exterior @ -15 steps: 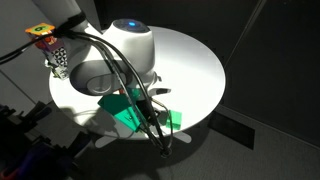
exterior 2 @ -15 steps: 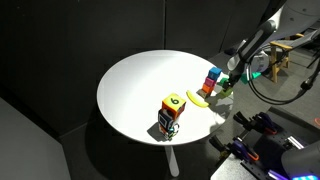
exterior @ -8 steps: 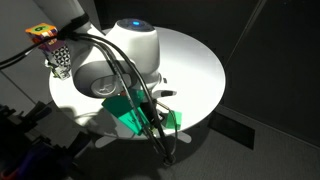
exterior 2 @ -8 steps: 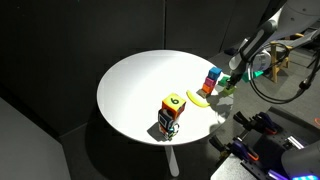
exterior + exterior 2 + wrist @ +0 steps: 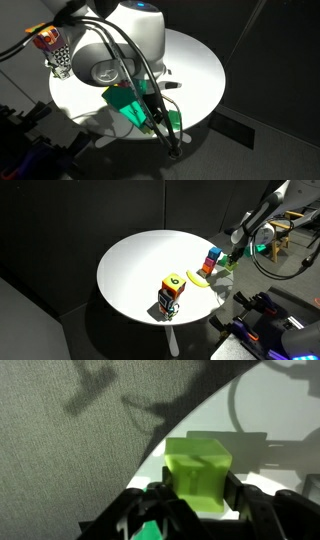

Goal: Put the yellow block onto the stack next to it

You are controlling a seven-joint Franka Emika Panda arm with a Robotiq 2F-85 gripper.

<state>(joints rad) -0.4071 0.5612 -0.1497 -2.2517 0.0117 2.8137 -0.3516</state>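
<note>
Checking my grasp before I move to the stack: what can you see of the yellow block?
The yellow block is a small pale yellow-green cube with plain matte faces and slightly rounded edges. In the wrist view it sits upright and square inside the pincer, whose two dark fingers flank it and seem to press its opposite sides. Its top and one side face show, unmarked. The edge of the white table lies behind it.

The arm [image 5: 115, 50] is a fat, rounded white shell with a round grey cap [image 5: 100, 68] on its side and a small blue light [image 5: 140, 3] on top. Black cables [image 5: 133, 72] run loosely over the shell to a bright green casing [image 5: 130, 105]. In the wrist view the fingers [image 5: 255, 510] are black and blocky, with something green showing behind the left one.
</note>
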